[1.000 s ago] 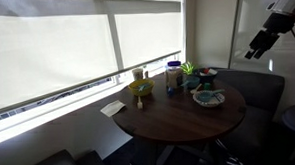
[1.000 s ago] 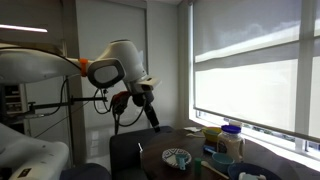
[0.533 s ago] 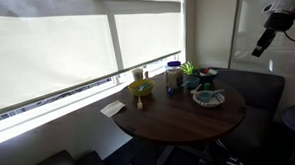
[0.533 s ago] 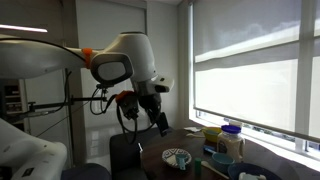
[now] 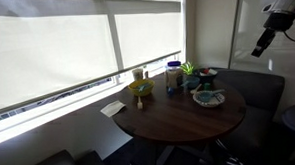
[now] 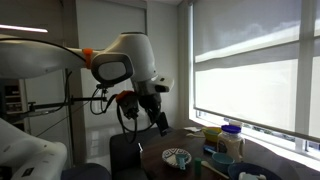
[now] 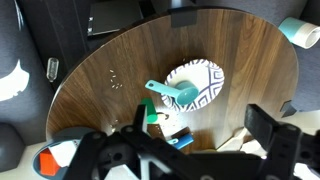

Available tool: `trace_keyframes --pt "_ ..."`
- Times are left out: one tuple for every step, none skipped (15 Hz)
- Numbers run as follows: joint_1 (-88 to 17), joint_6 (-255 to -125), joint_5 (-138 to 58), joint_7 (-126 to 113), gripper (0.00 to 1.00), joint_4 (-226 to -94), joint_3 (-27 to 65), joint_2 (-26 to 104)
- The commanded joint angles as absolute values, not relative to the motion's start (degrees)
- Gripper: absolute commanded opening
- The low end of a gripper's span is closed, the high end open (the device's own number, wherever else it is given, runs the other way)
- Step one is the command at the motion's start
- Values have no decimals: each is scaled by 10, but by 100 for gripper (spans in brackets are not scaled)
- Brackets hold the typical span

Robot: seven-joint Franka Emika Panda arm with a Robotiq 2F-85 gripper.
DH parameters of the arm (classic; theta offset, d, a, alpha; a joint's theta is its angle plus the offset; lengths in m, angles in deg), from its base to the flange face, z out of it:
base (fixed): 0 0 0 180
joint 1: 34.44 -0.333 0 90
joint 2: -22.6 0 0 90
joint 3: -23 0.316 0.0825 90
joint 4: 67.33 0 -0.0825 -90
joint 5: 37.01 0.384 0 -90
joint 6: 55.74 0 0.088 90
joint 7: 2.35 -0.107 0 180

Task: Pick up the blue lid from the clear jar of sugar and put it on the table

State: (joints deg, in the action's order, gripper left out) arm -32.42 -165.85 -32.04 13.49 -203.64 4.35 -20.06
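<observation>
The clear jar of sugar [image 5: 173, 80] stands at the window side of the round dark table [image 5: 179, 116]. The blue lid [image 5: 173, 65] sits on top of it. Both show in both exterior views: jar [image 6: 231, 147], lid [image 6: 231, 129]. My gripper [image 5: 258, 46] hangs high in the air, above the table and far from the jar. It also shows under the big arm [image 6: 160, 122]. In the wrist view my gripper [image 7: 200, 118] is open and empty, looking down on the table [image 7: 240, 50]. A small blue piece [image 7: 181, 141] there is not the lid.
A patterned bowl [image 7: 195, 85] with a teal scoop lies in the middle of the wrist view. A yellow bowl [image 5: 140, 89], a shorter tan jar [image 5: 139, 74], a small plant [image 5: 189, 70] and a white paper [image 5: 114, 108] are on the table. Dark seats surround it.
Between one second and half a second ago the arm swung and the gripper turned a little. Since then nothing has moved.
</observation>
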Motion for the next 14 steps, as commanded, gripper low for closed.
trace_keyframes --pt "-303 -1690 -324 118 100 -2012 66 -164" --pt "-310 -1699 -328 140 100 -1992 58 -143" --pt "-315 -1703 -333 159 100 -1965 50 -114" --pt "-323 -1705 -331 180 100 -1936 38 -85" --pt "-332 -1705 -325 206 100 -1905 27 -55" --pt "-350 -1699 -330 232 100 -1869 12 -23" --pt "-342 -1691 -326 263 100 -1838 16 5" --pt "-347 -1685 -326 294 100 -1808 13 30" --pt "-348 -1679 -327 324 100 -1776 12 56" --pt "-349 -1673 -325 354 100 -1745 13 84" --pt "-346 -1665 -322 381 100 -1713 19 111" --pt "-343 -1654 -318 408 100 -1683 24 136" --pt "-339 -1644 -317 434 100 -1653 31 159" --pt "-334 -1632 -317 460 100 -1623 39 181"
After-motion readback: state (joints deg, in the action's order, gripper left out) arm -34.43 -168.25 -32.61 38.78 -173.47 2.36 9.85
